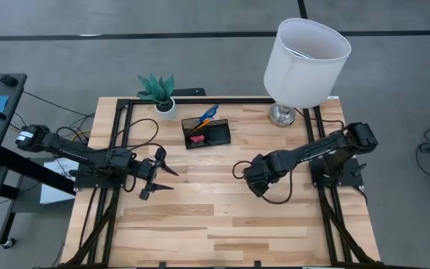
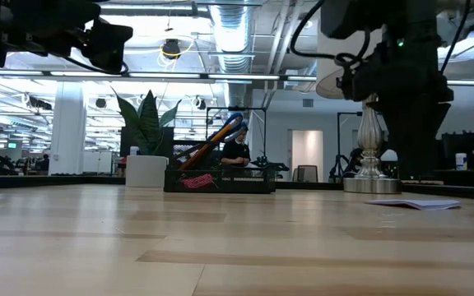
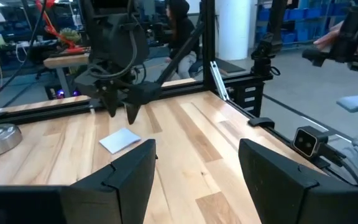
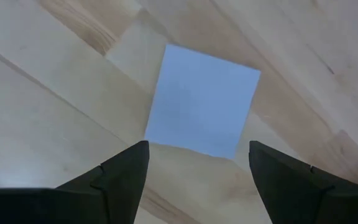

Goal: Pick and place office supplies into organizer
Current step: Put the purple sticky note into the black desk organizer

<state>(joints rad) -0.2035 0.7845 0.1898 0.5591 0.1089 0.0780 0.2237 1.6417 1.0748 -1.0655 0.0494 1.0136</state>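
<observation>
We see the right gripper [image 4: 197, 171] hanging above the pale blue square note pad [image 4: 202, 101] with its dark fingers spread wide and empty — the pad lies flat on the light wooden table [image 1: 222, 224], right of centre in the high view. The left gripper [image 1: 157, 176] waits with its fingers apart at centre-left, and the small black rectangular desk organizer [image 1: 206, 134] sits near the table's upper middle — blue-handled scissors [image 1: 209, 113] and a pink eraser [image 1: 197, 139] inside.

Bare table front & centre lets a tool pass; organizer [image 1: 206, 134], lamp [image 1: 298, 63], plant pot [image 1: 165, 107] crowd far edge
</observation>
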